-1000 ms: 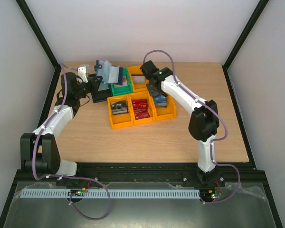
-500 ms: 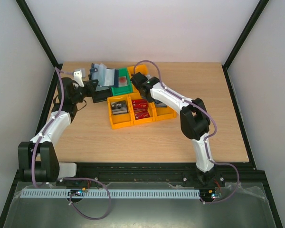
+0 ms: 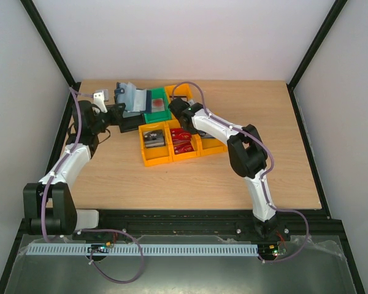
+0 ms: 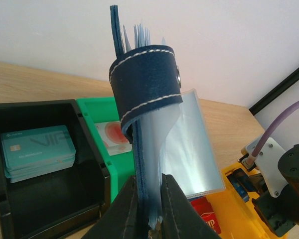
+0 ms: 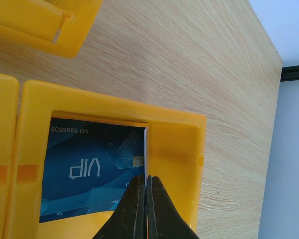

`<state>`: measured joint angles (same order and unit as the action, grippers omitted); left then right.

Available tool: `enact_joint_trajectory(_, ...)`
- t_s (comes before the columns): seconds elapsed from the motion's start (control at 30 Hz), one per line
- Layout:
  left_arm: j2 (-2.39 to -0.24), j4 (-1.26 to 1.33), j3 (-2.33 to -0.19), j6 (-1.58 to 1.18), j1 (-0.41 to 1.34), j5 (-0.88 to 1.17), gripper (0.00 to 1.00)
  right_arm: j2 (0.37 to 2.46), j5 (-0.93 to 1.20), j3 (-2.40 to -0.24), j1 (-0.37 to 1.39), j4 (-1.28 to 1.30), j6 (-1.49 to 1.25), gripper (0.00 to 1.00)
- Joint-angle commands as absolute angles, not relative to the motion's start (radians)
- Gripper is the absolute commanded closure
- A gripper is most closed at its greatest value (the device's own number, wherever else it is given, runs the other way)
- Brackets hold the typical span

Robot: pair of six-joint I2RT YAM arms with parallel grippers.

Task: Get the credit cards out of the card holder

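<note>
Left arm raised at rear; left gripper (image 4: pixel 149 183) clamps the upright card holder (image 4: pixel 147 74). Right arm outstretched; right gripper (image 5: pixel 146 183) pinched closed.

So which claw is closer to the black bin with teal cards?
Left. The left claw holds the card holder right beside the black bin; the right claw is farther off, above the yellow bin with blue cards.

The left arm reached forward with its elbow high, its end effector (image 4: pixel 148 198) pinched tight on the upright card holder (image 4: pixel 147 79). The right arm stretched forward and leftward, its end effector (image 5: pixel 146 185) pointed down with fingers pressed together.
</note>
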<state>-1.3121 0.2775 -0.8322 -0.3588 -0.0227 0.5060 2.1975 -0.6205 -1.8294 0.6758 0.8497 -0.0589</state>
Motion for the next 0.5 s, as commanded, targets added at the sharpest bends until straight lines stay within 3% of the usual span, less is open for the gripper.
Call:
enact_joint_trajectory(0.0,-1.299,0.315,-0.828,-0.343,-0.035,0.523,0.98,2.21,-0.64,-1.828,0.683,0.836,-0.057,0.98)
enact_joint_trajectory(0.47,-1.319,0.305,-0.838,-0.354,-0.043,0.525,0.98,2.231,-0.638,-1.855,0.696,0.829,-0.035,0.98)
